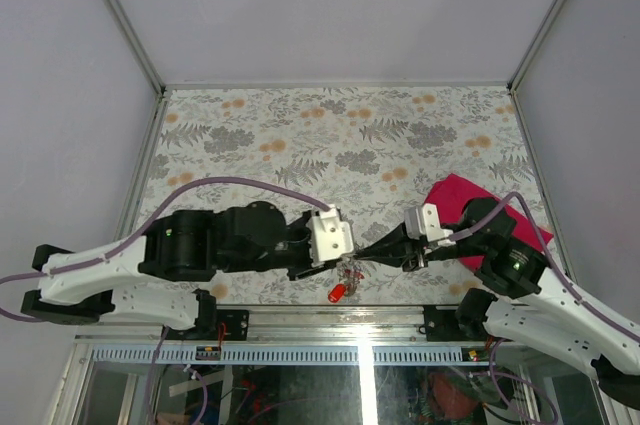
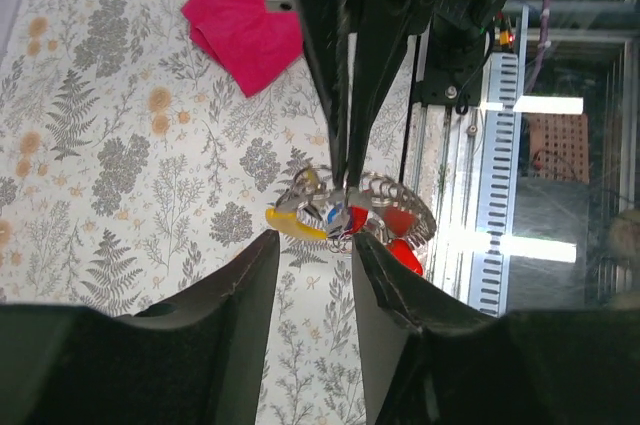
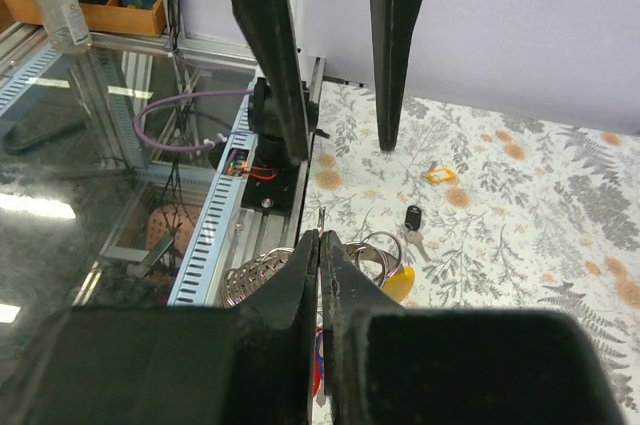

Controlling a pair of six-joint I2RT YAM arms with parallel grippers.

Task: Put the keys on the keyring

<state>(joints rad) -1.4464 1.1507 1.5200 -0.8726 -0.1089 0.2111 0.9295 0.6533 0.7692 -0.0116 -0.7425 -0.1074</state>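
Note:
A bunch of keys (image 1: 349, 271) with yellow (image 2: 295, 224), red (image 2: 400, 221) and blue heads hangs with the silvery keyring (image 2: 398, 191) near the table's front edge. One red key (image 1: 337, 292) hangs lowest. My right gripper (image 3: 320, 235) is shut on a key, whose thin metal tip pokes out past its fingertips; the keyring (image 3: 386, 249) and a yellow head (image 3: 399, 283) lie just beyond. My left gripper (image 2: 315, 242) is open and empty, its fingertips just short of the bunch. A black key (image 3: 413, 217) and a yellow key (image 3: 440, 175) lie apart on the table.
A magenta cloth (image 1: 470, 201) lies on the floral table at the right, behind the right arm. The metal rail and cable tray (image 1: 330, 330) run along the front edge. A bottle (image 3: 58, 3) and a wooden box (image 3: 105, 11) stand beyond the glass.

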